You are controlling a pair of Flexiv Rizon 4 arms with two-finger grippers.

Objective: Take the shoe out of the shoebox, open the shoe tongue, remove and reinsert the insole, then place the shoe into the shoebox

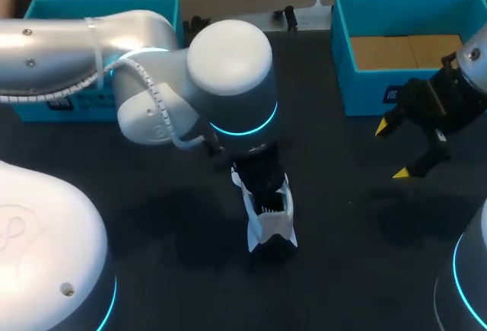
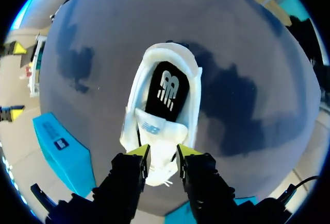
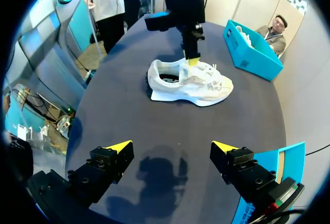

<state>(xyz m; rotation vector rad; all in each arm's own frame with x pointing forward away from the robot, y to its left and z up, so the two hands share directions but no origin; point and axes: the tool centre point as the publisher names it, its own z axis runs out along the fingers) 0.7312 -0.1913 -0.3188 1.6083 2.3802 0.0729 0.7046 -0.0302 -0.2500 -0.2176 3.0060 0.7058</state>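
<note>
White shoe (image 3: 198, 86) upright on its sole, black insole (image 2: 166, 87) inside, open teal shoebox (image 1: 364, 89) well apart.

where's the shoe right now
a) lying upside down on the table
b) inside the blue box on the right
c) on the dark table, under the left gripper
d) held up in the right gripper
c: the shoe stands sole-down on the table with the left gripper partly open at its tongue. The right gripper is open, empty and apart from it.
</note>
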